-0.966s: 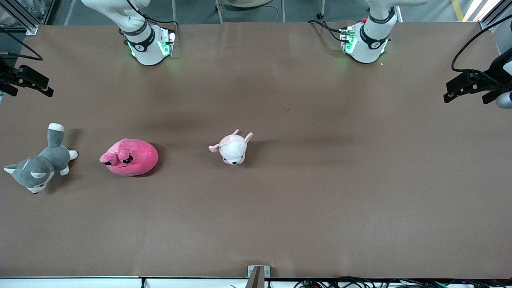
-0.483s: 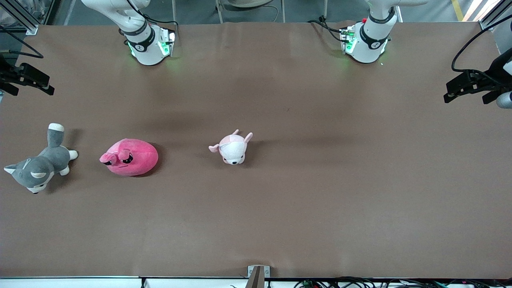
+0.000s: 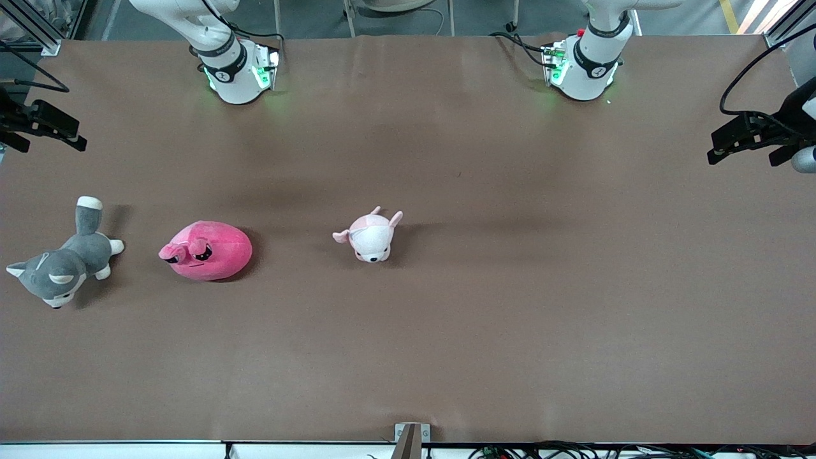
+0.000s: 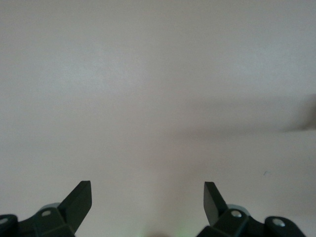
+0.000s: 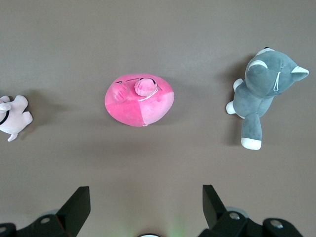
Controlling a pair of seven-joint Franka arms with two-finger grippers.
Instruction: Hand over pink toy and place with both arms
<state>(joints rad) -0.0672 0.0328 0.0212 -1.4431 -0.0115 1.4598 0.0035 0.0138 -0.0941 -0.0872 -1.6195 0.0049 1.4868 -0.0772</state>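
Nothing on the desk (image 3: 510, 306) moved since the earlier frames; toys unchanged. Pink toy (image 3: 206, 250) sits mid-left of the front frame, untouched, between grey husky (image 3: 62, 264) at the left edge and pale pink plush (image 3: 371, 236) near centre. Right gripper (image 5: 146, 207) is spread open high over the pink toy. Left gripper (image 4: 148, 202) is open over bare desk.

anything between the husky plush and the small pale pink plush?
Yes: the pink toy lies on the table between the grey husky plush and the pale pink-and-white plush, touching neither. Front and right wrist views both show it.
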